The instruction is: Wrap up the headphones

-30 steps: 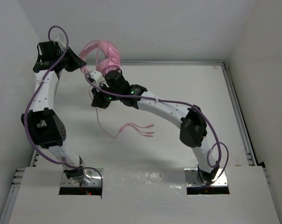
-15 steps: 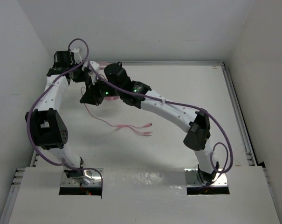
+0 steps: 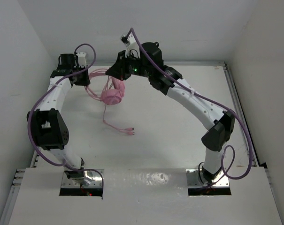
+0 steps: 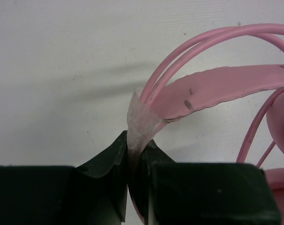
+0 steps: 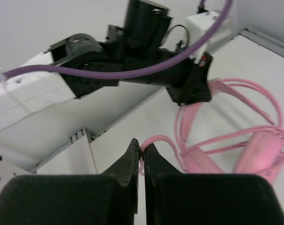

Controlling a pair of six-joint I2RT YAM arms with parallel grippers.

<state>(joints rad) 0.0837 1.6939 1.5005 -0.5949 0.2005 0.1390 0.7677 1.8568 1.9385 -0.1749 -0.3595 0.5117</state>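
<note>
The pink headphones (image 3: 113, 96) hang at the back left of the table, one round earcup facing up. My left gripper (image 3: 87, 78) is shut on the thin headband (image 4: 217, 89), gripping its taped end between the jaws (image 4: 138, 146). Loops of the pink cord (image 4: 198, 43) run over the headband. My right gripper (image 3: 110, 75) is just right of the left one, above the earcup, shut on a bend of the cord (image 5: 153, 140). The rest of the cord (image 3: 105, 115) trails down to its plug ends (image 3: 128, 131) on the table. The earcup also shows in the right wrist view (image 5: 264, 145).
White walls close off the back and both sides. A metal rail (image 3: 238, 108) runs along the table's right edge and its back edge. Purple robot cables (image 3: 146, 47) loop over both arms. The left arm's wrist (image 5: 132, 56) fills the upper part of the right wrist view.
My right gripper has lifted and swung right, away from the left gripper, with the cord in it. The headphones have come into view below it, and the cord's loose end has slid left.
</note>
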